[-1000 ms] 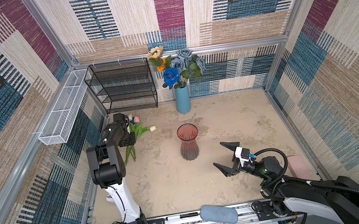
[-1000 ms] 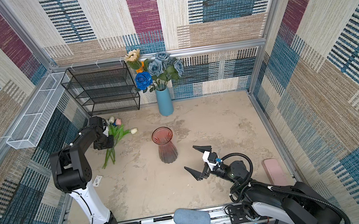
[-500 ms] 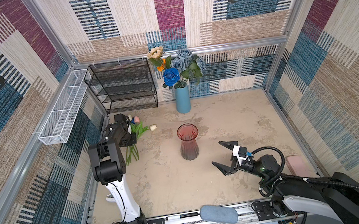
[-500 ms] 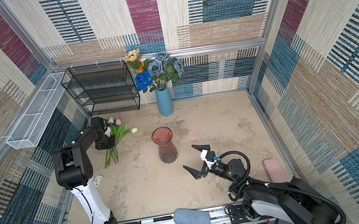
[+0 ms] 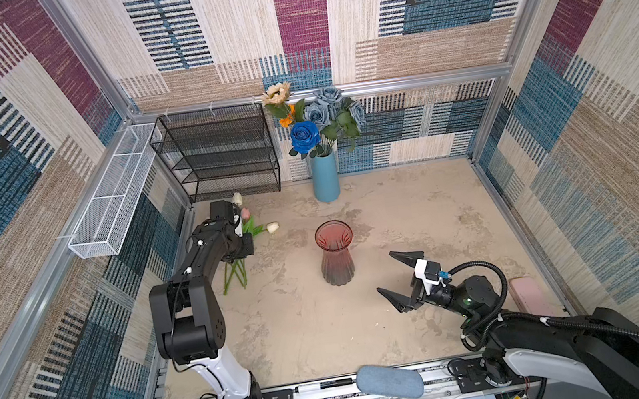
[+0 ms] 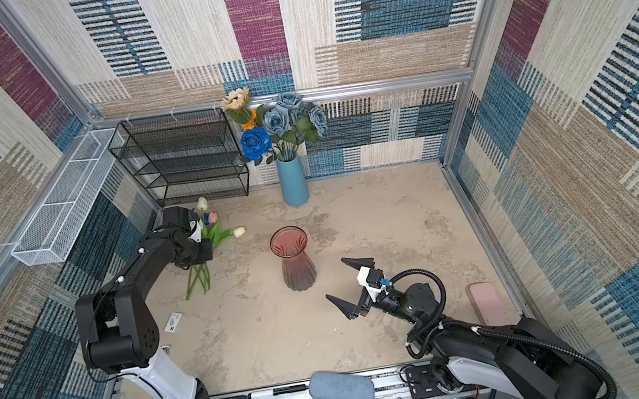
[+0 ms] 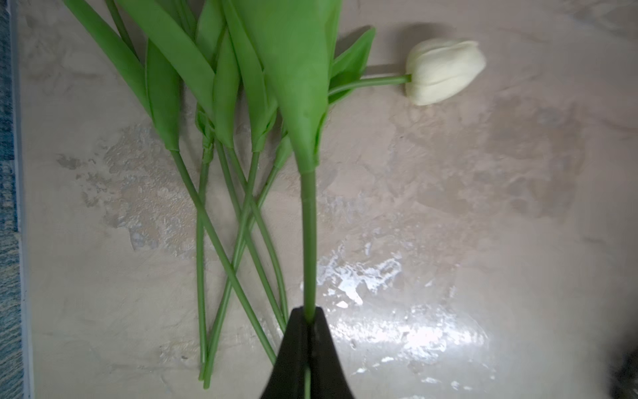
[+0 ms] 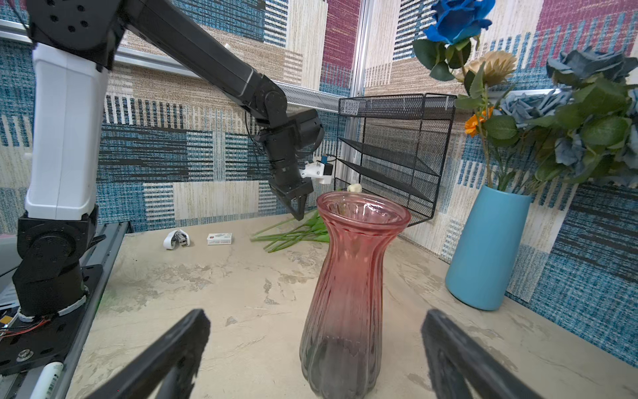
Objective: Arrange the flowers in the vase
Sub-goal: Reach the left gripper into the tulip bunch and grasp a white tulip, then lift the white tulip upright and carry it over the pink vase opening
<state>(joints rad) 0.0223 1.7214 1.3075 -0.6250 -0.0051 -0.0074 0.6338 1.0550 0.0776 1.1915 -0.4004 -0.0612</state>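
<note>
The vase (image 5: 335, 255) is ribbed red glass and stands upright mid-table, empty. A bunch of tulips (image 5: 235, 272) lies on the table to its left, green stems fanned out. My left gripper (image 7: 309, 317) is shut on one green tulip stem (image 7: 309, 238), just above the other stems. A white tulip (image 7: 443, 70) lies beside the leaves. Seen from the right wrist view, the left gripper (image 8: 299, 212) points down over the stems. My right gripper (image 5: 397, 278) hovers wide open a little right of the vase (image 8: 348, 276), facing it and holding nothing.
A blue vase (image 5: 324, 177) of roses and a sunflower stands at the back wall beside a black wire shelf (image 5: 219, 155). A white mesh basket (image 5: 111, 194) hangs on the left wall. A pink case (image 5: 525, 297) lies far right, a small white box (image 6: 173, 322) front left.
My left gripper has closed on a tulip stem, with the arm shifting slightly. The right gripper has not moved and stays open.
</note>
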